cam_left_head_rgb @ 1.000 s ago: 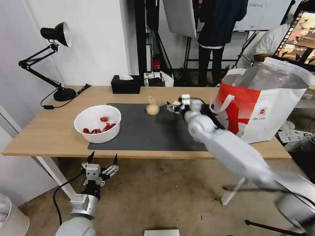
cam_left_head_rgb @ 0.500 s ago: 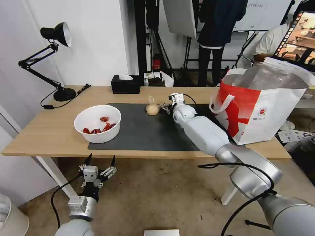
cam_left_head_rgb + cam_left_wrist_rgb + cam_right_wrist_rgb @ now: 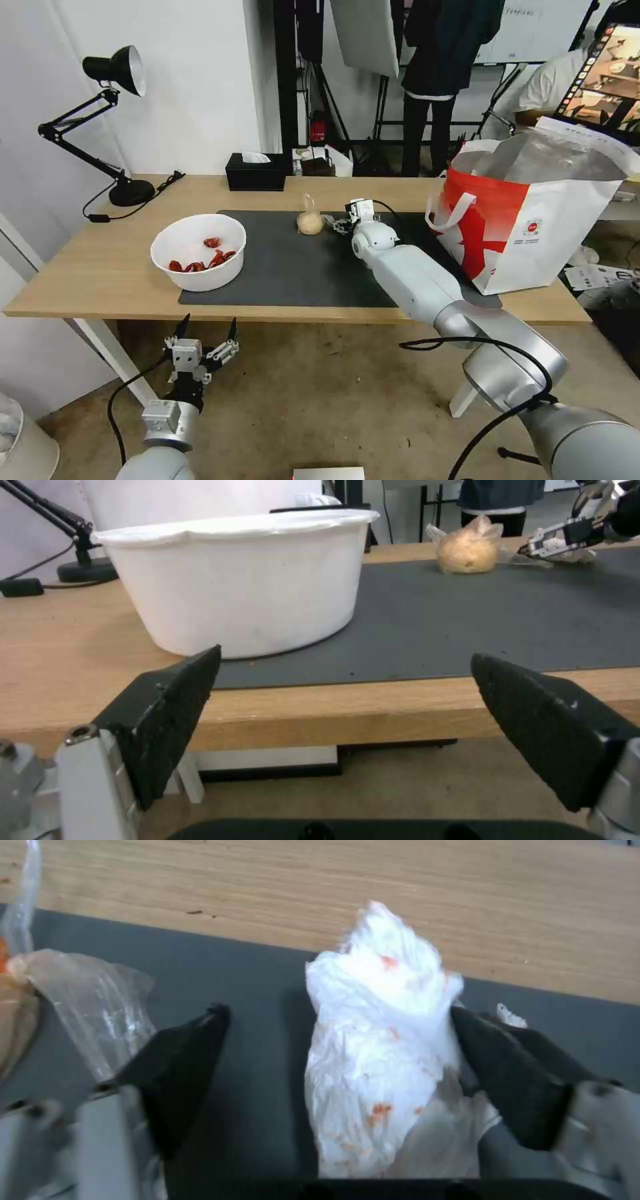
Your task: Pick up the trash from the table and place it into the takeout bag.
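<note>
Right gripper is straddling the tissue, jaws wide, ready to pinch; knotted bag at nine o'clock.

left gripper spread wide below table edge, white bowl on mat, knotted bag beyond

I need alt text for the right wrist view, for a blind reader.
The right gripper is open around a crumpled white tissue with orange stains, lying on the dark grey mat. A small clear bag lies beside it, with the light-wood table beyond.
</note>
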Robot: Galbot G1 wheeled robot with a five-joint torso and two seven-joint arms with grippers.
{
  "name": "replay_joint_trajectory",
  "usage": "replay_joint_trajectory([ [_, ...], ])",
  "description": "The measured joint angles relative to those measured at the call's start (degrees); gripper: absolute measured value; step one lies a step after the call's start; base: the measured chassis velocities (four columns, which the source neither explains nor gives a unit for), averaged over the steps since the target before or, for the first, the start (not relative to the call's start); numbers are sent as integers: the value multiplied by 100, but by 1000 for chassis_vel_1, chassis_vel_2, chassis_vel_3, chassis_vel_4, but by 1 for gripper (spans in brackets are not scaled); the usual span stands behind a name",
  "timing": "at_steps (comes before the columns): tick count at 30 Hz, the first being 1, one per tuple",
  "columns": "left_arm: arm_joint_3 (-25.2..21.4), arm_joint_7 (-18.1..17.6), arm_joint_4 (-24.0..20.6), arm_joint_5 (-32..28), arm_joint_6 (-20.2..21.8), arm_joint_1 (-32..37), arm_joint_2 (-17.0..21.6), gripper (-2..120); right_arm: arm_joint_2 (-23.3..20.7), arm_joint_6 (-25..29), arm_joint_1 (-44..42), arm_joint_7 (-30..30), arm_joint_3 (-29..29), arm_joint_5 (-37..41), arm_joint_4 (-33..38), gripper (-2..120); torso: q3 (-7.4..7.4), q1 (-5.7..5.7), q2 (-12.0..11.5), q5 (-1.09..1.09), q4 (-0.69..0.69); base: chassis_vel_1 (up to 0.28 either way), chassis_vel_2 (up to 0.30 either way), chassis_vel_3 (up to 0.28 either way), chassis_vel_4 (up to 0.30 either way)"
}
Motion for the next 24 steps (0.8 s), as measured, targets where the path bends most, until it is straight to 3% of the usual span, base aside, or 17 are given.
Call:
replay_joint_trajectory([
  [3,-2,0,1,1,-19,15,1,100,0,-12,-33,41,25,125,29,68,0,0,0,0,1,0,0,0,0],
  [12,0,1,-1,3,-38,19,27,100,-137,-21,-185,268,41,378,361,39,1,0,0,0,2,0,0,0,0],
  [16,26,2,-4,3,-40,4,33,100,-361,-20,-298,444,25,554,744,25,3,1,-1,0,-5,0,0,0,0],
  [19,53,-2,-21,17,-40,-19,47,100,-763,89,-459,582,-45,819,1437,10,3,2,-2,0,-11,0,0,0,0],
  [24,67,-6,-39,22,-40,-23,64,100,-1017,253,-554,584,-86,958,1843,0,3,2,-2,0,-2,0,0,0,0],
])
